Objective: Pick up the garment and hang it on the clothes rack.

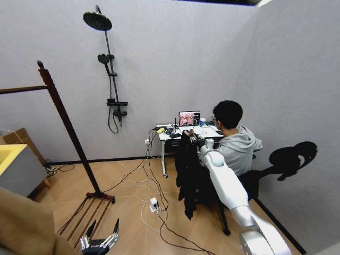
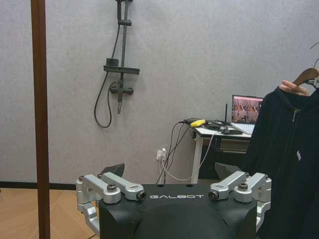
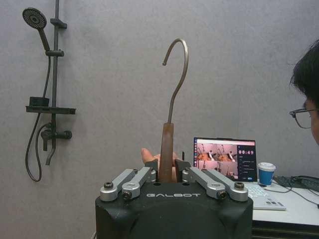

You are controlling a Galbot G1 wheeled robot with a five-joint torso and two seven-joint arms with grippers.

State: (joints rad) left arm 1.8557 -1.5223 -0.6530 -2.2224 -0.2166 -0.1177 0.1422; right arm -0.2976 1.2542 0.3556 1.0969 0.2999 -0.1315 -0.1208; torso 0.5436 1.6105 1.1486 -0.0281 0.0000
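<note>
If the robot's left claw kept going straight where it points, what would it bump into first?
Probably nothing soon: the open left gripper points past the dark reddish-brown wooden clothes rack toward the grey wall. Depth is hard to judge.

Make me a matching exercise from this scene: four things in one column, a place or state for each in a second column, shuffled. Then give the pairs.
Things
1. black jacket
2. right gripper
3. left gripper
4. clothes rack

Places or states
A. low near the floor, fingers spread open, holding nothing
B. hanging limp from a hanger, in front of the desk
C. standing on the wood floor at the robot's left, rail bare where visible
D. closed on the wooden neck of the hanger, metal hook pointing up

Pairs: 1-B, 2-D, 3-A, 4-C
</note>
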